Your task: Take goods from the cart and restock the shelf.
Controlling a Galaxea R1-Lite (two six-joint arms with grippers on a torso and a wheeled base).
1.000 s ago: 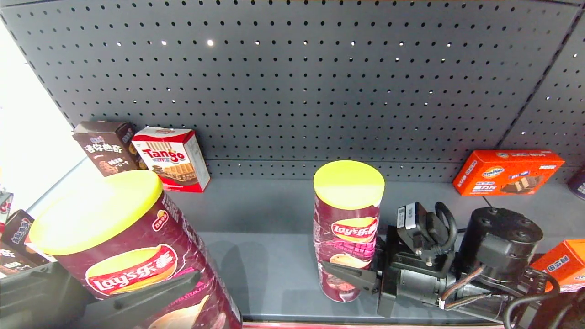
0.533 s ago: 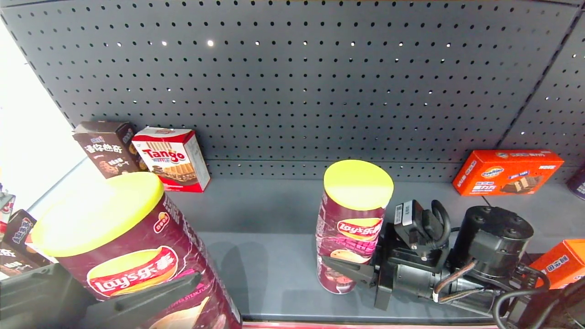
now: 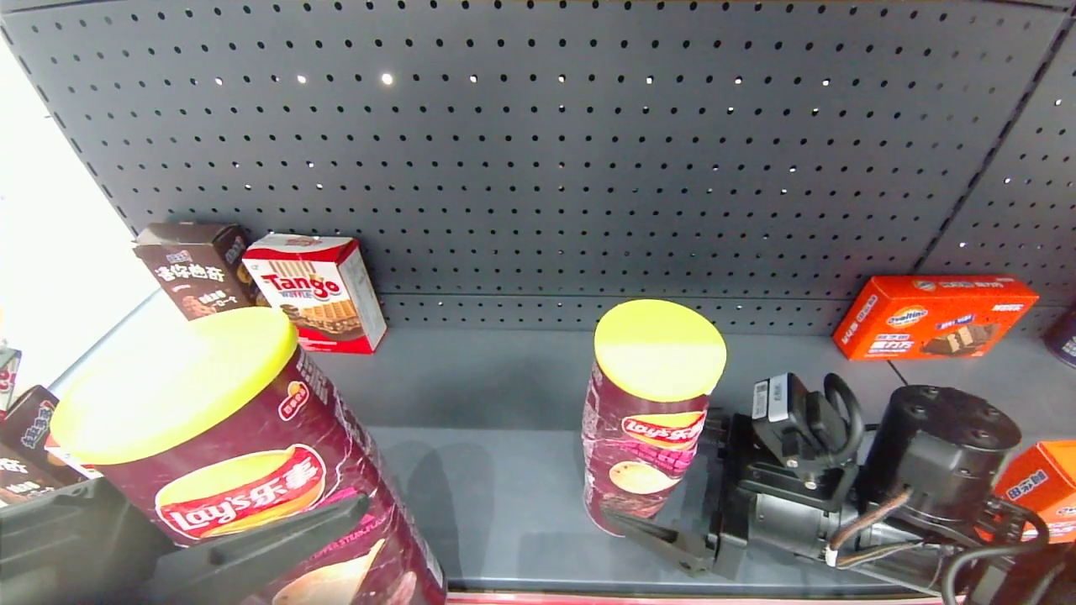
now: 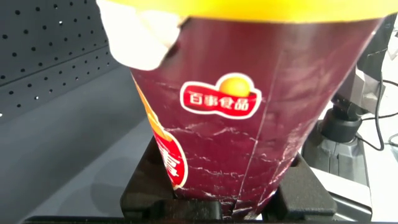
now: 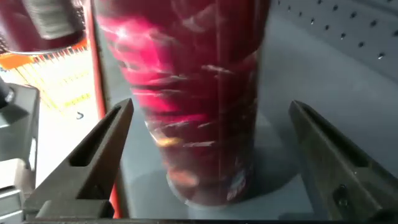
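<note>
My left gripper is clamped on the held can, a dark red chip can with a yellow lid. Its fingers press the can's lower body from both sides, and the can tilts, with its lid towards the back and the left end of the shelf. It is up close at the left front, in front of the shelf's front edge. My right gripper is spread wide around the standing can, a second chip can of the same kind. In the right wrist view there is a clear gap between each of its fingers and the can's sides, so I am not touching it. That can has its base on the shelf floor, about mid-shelf and near the front edge, with its yellow lid on top and leaning a little to the right. At the back left, against the pegboard wall, a brown biscuit box and a red and white wafer box stand side by side, touching. An orange box lies at the back right, well apart from the standing can. A second orange box sits at the right front, partly behind my right arm.
</note>
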